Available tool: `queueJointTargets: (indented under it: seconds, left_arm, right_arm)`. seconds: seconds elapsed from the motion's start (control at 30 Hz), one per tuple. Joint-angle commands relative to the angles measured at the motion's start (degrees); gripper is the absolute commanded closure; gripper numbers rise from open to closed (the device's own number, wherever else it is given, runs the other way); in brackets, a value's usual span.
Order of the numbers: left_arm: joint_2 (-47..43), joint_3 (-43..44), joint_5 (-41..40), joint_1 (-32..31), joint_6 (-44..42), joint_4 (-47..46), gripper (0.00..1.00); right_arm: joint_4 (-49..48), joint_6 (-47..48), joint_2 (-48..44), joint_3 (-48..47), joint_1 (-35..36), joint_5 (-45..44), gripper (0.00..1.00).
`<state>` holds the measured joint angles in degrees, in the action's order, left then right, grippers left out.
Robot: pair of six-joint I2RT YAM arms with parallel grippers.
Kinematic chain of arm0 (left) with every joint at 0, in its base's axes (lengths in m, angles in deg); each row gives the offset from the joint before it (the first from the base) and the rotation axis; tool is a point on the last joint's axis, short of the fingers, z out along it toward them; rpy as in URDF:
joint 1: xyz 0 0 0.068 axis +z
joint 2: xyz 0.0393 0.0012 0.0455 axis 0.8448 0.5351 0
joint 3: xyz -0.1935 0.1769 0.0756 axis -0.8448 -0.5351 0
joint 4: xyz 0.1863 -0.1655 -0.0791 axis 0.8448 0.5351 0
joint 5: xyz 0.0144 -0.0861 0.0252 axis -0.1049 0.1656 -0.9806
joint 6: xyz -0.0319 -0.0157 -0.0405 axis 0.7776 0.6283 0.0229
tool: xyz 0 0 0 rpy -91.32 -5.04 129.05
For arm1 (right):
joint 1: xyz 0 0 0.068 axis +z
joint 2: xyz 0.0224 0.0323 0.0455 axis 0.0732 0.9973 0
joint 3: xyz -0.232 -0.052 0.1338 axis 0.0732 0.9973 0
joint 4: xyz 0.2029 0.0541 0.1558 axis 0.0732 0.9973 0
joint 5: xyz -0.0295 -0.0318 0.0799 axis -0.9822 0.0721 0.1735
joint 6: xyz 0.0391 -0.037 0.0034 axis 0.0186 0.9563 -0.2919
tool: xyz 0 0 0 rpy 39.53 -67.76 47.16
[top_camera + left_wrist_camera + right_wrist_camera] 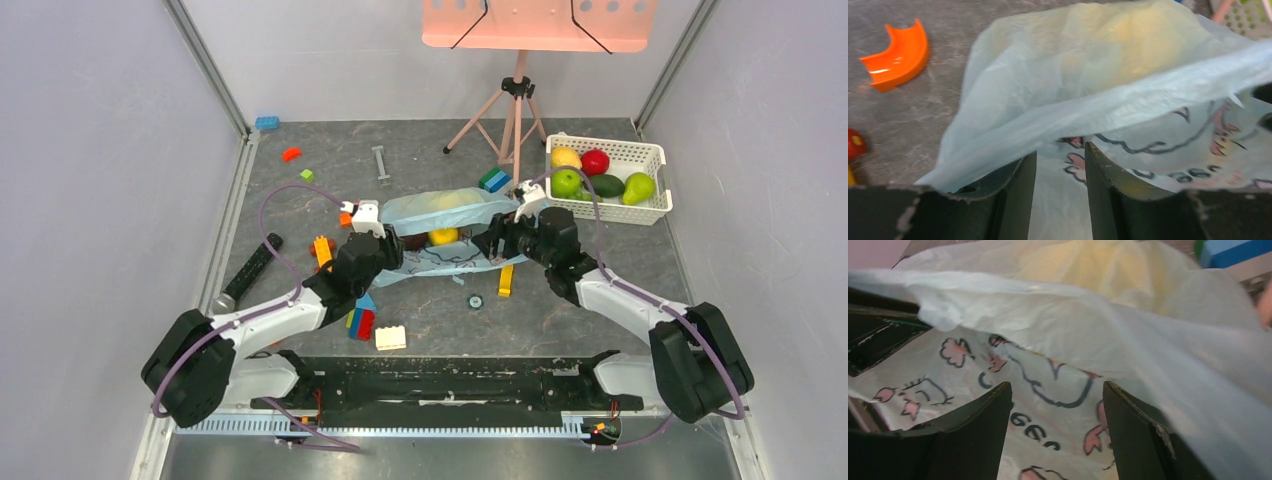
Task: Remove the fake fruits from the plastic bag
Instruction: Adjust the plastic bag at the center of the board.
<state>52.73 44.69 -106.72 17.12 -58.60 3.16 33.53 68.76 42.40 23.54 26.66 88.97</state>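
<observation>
The light-blue plastic bag (445,212) lies mid-table, stretched between my two grippers, printed side down. A yellow fruit (443,236) shows in its near opening, with a dark rounded shape beside it at the left. A larger yellow shape shows through the upper film (1133,30) (1088,265). My left gripper (385,252) (1060,150) is at the bag's left end, jaws a little apart, the printed film (1148,150) between and beyond them. My right gripper (497,240) (1057,387) is at the right end, jaws wide apart over the printed film (1048,365). The upper film drapes over a finger in each wrist view.
A white slotted basket (655,200) with apples, avocado and pear stands at the back right. A tripod (515,110) stands behind the bag. Building blocks lie around: yellow (505,280), white (390,338), a coloured stack (360,320). An orange curved piece (898,55) and a black bar (250,270) lie left.
</observation>
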Motion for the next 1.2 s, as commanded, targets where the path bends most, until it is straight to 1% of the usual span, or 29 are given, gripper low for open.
queueJointTargets:
  seconds: [0.0, 0.03, 0.13, 0.17, 0.23, 0.3, 0.33, 0.37, 0.43, 0.47, 0.7, 0.87, 0.9, 1.07, 1.17]
  left_arm:
    - [-2.96, -1.23, 8.88, -1.21, 3.22, 2.01, 0.52]
    - [-3.51, -1.55, 9.73, -1.34, 3.58, 2.07, 0.52]
    - [-4.98, -2.43, 10.92, -1.9, 3.96, 2.23, 0.52]
    - [-5.26, -2.54, 11.14, -2.15, 4.05, 2.4, 0.51]
    - [-5.45, -2.8, 11.25, -2.73, 4.04, 2.48, 0.51]
    - [-5.04, -3.13, 10.61, -3.67, 3.67, 2.44, 0.52]
    - [-4.75, -3.47, 10.03, -4.14, 3.76, 2.44, 0.52]
    - [-4.4, -3.95, 9.79, -4.51, 3.92, 1.82, 0.52]
    - [-3.56, -5.25, 9.29, -5.28, 4.43, 0.53, 0.53]
    - [-3.31, -5.73, 8.91, -5.61, 4.61, 0.09, 0.53]
    - [-3.47, -7.05, 5.71, -6.49, 5.78, 1.03, 0.54]
    - [-4.78, -5.79, 4.03, -6.58, 6.37, 4.32, 0.47]
    - [-5.01, -5.44, 3.73, -6.58, 6.22, 5.13, 0.45]
    - [-5.14, -3.32, 1.1, -6.57, 3.77, 7.3, 0.42]
    - [-4.77, -3.38, -0.3, -6.58, 3.24, 6.43, 0.42]
  right_arm:
    - [4.53, 1.88, -1.95, -3.55, 5.73, -0.55, 0.27]
    - [4.81, 1.82, -2.19, -3.59, 7.25, -1.25, 0.26]
    - [4.65, 0.7, -2.95, -3.41, 10.11, -3.66, 0.24]
    - [4.61, 0.31, -2.97, -3.41, 10.9, -4.53, 0.25]
    - [4.55, -0.41, -2.54, -3.58, 12.17, -6.4, 0.29]
    - [4.5, -0.8, -1.79, -3.63, 13.5, -7.55, 0.48]
    - [4.44, -0.91, -1.4, -3.46, 14.23, -8.24, 0.6]
    - [4.17, -0.88, -1.07, -3.11, 15.08, -8.82, 0.69]
    - [3.66, -1.0, -0.64, -1.94, 16.6, -10.14, 0.77]
    - [3.44, -1.08, -0.55, -1.22, 17.42, -10.84, 0.79]
    - [2.24, -1.39, 0.36, 4.27, 22.25, -15.81, 0.82]
    - [2.18, -1.44, 2.03, 6.41, 24.73, -19.33, 0.82]
    - [2.24, -1.43, 2.24, 6.52, 25.27, -19.9, 0.82]
    - [3.76, -1.18, 3.73, 6.06, 27.47, -21.79, 0.78]
    - [4.76, -1.28, 2.84, 5.36, 28.06, -22.83, 0.74]
